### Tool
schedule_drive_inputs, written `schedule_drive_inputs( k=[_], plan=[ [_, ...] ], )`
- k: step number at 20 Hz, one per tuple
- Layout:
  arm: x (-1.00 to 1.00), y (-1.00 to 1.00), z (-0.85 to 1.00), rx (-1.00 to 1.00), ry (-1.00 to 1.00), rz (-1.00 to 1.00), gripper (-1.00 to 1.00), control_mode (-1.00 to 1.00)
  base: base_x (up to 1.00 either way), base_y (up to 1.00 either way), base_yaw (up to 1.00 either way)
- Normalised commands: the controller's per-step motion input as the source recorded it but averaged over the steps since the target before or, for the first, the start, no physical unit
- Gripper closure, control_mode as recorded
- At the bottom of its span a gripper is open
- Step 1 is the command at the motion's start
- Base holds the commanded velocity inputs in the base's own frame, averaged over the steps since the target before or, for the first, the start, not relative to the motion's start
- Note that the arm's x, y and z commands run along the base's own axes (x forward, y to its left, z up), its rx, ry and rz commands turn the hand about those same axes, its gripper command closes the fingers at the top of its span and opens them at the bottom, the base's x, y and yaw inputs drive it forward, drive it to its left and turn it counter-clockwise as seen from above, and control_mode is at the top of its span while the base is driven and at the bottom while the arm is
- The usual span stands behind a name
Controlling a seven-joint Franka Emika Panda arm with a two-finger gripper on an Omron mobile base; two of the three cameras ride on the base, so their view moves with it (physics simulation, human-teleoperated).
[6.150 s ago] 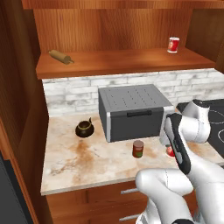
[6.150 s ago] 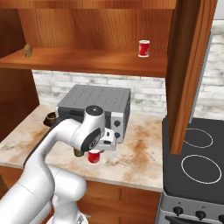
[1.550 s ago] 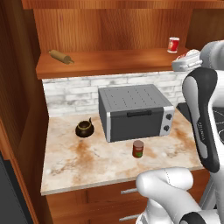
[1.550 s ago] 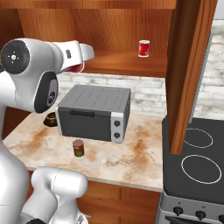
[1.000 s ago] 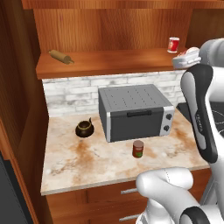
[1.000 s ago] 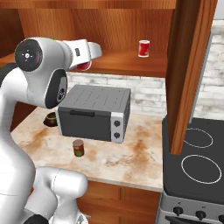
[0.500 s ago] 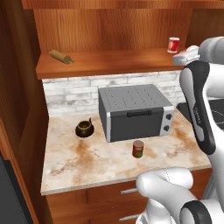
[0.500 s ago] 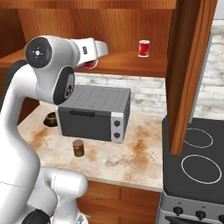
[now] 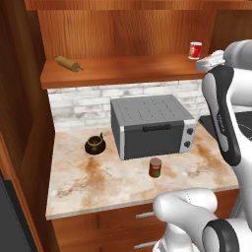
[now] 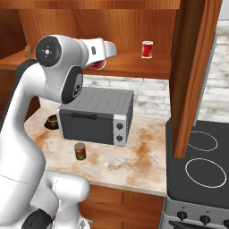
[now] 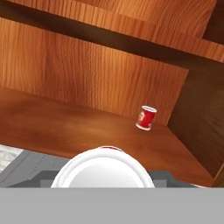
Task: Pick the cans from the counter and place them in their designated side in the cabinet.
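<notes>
My gripper point(image 10: 99, 62) is raised in front of the cabinet's plank shelf point(image 10: 134, 67) and is shut on a bright red can point(image 10: 95, 65). The held can's white round top point(image 11: 103, 169) sits right at the bottom of the hand view. A second bright red can with a white band point(image 9: 195, 50) point(image 10: 147, 49) point(image 11: 146, 117) stands upright at the right end of the shelf, ahead of the hand. The dark brownish-red can with a green label point(image 9: 155, 167) point(image 10: 80, 151) stands on the beige counter point(image 9: 98, 182), in front of the toaster oven.
A grey toaster oven point(image 9: 151, 126) fills the counter's middle, with a squat dark pot point(image 9: 94, 144) to its left. A rolling pin point(image 9: 69, 63) lies at the shelf's left end. A wooden cabinet side wall point(image 10: 192, 76) and the black stovetop point(image 10: 201, 156) are to the right.
The arm has lifted the red can from the counter to shelf height. Over the last second it has moved it only a little at the shelf front. The other two cans have not moved.
</notes>
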Motion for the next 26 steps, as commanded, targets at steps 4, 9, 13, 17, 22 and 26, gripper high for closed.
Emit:
schedule_drive_inputs(
  k=[4,9,13,17,22,26],
  plan=[
    [0.11,-0.13,-0.03,0.0,0.01,-0.02,1.0,-1.0,0.0,0.0,0.0],
    [0.12,-0.09,-0.06,0.0,0.02,-0.02,1.0,-1.0,0.0,0.0,0.0],
    [0.12,-0.08,-0.14,0.0,0.01,-0.01,1.0,-1.0,0.0,0.0,0.0],
    [0.14,-0.05,-0.14,0.0,0.0,0.0,1.0,-1.0,0.0,0.0,0.0],
    [0.23,0.0,-0.05,0.0,0.0,0.0,1.0,-1.0,0.0,0.0,0.0],
    [0.24,-0.06,0.0,0.0,0.02,0.0,1.0,-1.0,0.0,0.0,0.0]
  ],
)
